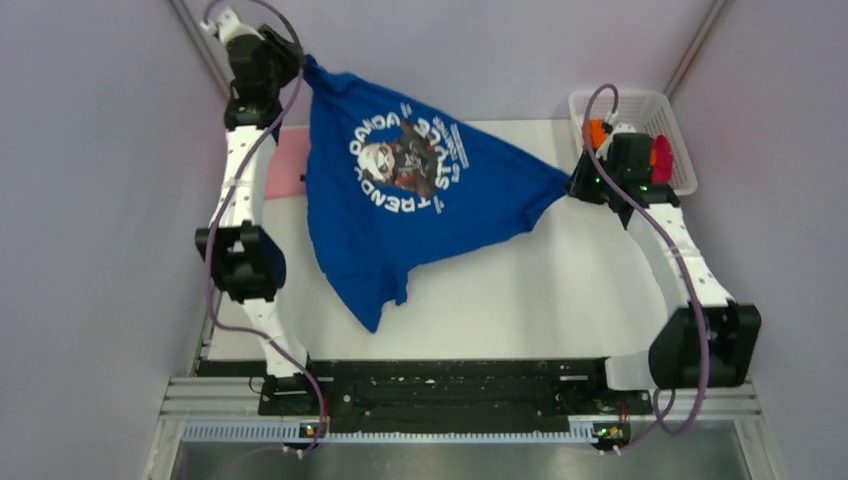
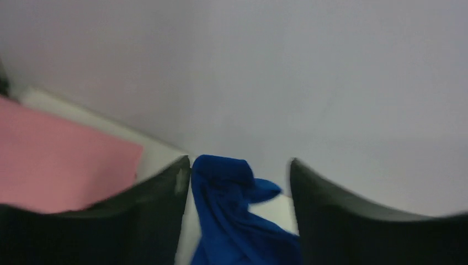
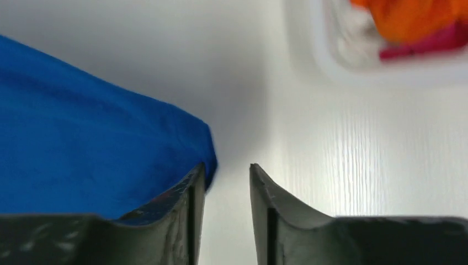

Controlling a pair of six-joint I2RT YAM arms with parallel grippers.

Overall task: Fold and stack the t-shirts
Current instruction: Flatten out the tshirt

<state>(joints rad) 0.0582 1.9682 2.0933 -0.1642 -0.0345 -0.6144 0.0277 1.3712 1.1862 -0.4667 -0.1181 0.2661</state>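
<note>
T-shirt (image 1: 440, 215), blue, just released by left end effector (image 1: 296, 62)

White mesh basket (image 1: 627, 96), far right of table (image 1: 520, 290)

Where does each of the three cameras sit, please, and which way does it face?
Top external: above and behind the bases, looking down on the table; both arms show, left gripper and right gripper having just released the blue t-shirt.
Left wrist: on the left wrist, facing the wall; its fingers flank blue cloth.
Right wrist: on the right wrist, facing down at the table; its fingers show.
Shared: the blue t-shirt, in all three.
</note>
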